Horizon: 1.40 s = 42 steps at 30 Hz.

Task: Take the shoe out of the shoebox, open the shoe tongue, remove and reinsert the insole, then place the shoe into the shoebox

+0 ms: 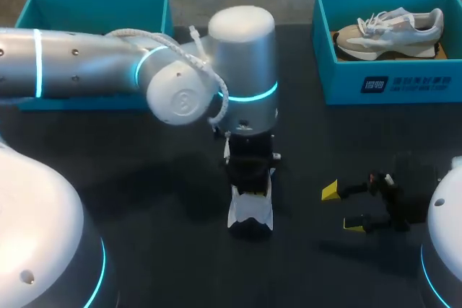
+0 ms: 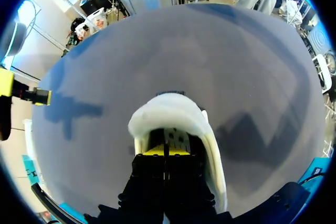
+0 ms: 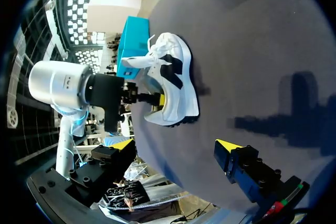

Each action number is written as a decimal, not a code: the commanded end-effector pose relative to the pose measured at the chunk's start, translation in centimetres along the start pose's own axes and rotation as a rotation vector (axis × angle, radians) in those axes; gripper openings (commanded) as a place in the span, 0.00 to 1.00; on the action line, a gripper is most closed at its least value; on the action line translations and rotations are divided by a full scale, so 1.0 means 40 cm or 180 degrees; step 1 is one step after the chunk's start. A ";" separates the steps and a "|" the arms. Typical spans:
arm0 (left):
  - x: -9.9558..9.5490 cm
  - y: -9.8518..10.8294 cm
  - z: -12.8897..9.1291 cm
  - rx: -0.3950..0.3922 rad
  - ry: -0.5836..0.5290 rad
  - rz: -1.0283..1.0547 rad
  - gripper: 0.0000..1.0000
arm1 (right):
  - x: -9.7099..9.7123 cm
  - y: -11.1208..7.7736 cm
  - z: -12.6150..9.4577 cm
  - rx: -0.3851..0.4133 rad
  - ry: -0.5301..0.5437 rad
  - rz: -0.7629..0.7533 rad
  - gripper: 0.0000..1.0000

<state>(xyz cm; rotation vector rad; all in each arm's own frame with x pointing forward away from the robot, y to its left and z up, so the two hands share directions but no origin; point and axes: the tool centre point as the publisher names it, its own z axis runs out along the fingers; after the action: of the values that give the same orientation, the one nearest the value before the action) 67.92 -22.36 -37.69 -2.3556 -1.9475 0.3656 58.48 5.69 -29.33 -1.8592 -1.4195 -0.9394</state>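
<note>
A white and black shoe (image 1: pixel 250 210) (image 3: pixel 176 85) sits on the dark table, middle front. My left arm reaches in from the left, and its gripper (image 1: pixel 250 191) (image 2: pixel 164 151) (image 3: pixel 157 99) points down into the shoe's opening. The fingers are shut tight inside the white collar (image 2: pixel 173 113). Whether they pinch the insole is hidden. To the right of the shoe, my right gripper (image 1: pixel 342 208) (image 3: pixel 176 145) stands open and holds nothing. The teal shoebox (image 1: pixel 390 84) at the back right contains a second, beige and white shoe (image 1: pixel 390 30).
Another teal box (image 1: pixel 94 9) (image 3: pixel 134 40) stands at the back left, partly hidden behind my left arm. Bare table lies between the shoe and the right shoebox.
</note>
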 end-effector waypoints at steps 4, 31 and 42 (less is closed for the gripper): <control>0.023 0.008 -0.020 -0.0097 -0.0124 -0.0048 0.00 | 0.002 -0.006 -0.004 -0.0009 -0.0007 0.0000 1.00; 0.020 -0.001 0.102 -0.0072 0.0094 -0.0301 0.00 | 0.002 -0.006 -0.004 -0.0009 -0.0007 0.0000 1.00; 0.014 0.028 -0.016 -0.0302 -0.0052 -0.0245 0.00 | 0.002 -0.006 -0.004 -0.0009 -0.0007 0.0000 1.00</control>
<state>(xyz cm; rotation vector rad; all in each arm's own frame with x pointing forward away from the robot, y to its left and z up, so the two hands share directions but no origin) 69.30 -22.75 -38.53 -2.3238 -2.0967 0.2995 58.48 5.69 -29.33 -1.8592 -1.4195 -0.9394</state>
